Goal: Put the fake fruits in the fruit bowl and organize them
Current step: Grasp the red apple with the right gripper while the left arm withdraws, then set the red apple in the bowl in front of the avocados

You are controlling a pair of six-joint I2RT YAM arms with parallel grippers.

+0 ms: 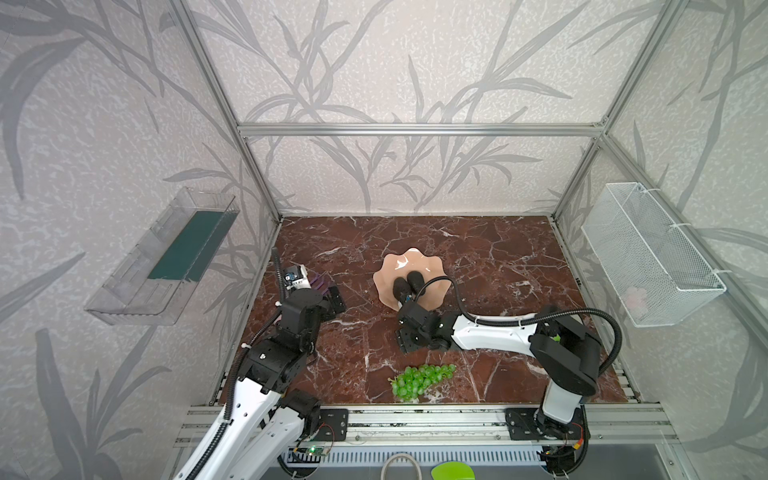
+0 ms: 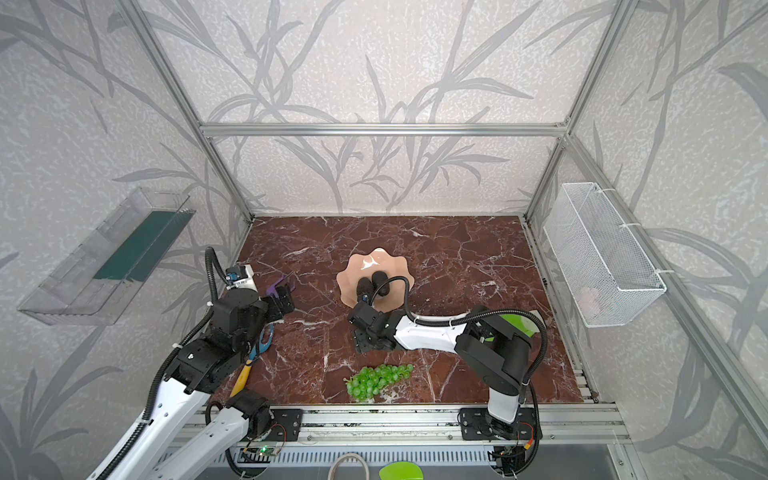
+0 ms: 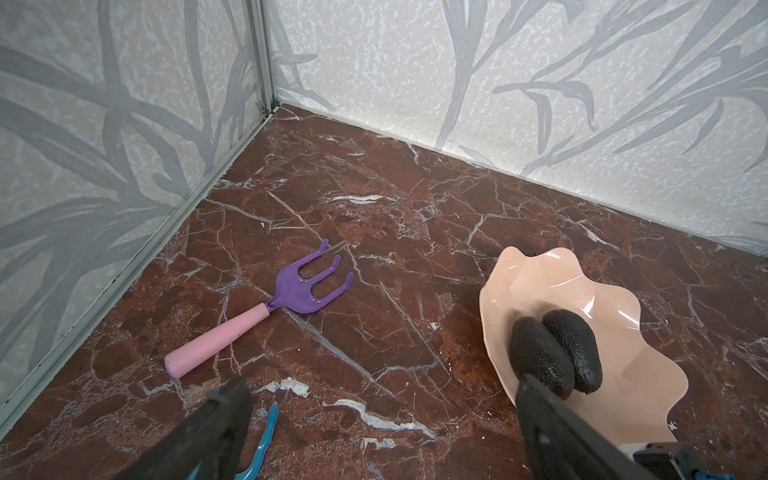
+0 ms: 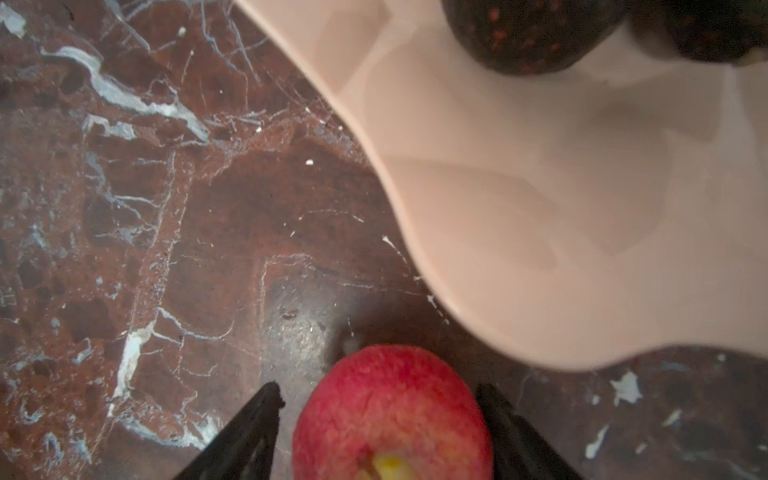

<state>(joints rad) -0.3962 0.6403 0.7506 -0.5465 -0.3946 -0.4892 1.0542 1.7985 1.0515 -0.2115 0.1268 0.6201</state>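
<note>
Right end effector [image 4: 377,390], jaws apart astride the apple [image 4: 390,411], should pinch this probably light, smooth, stiff fruit across its middle.

Pale wallpaper [image 1: 415,62] with grey leaf pattern, aluminium frame [image 1: 419,129], red-brown veined marble floor [image 1: 498,257], clear wall tray [image 1: 137,286], white mesh basket [image 1: 648,249]

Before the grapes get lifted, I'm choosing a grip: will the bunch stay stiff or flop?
The grape bunch looks like many small balls on a stem, so it will probably sag if pinched at one end. Its long shape suggests a middle grip is steadier. Lying flat on the table, it seems unlikely to roll.
</note>
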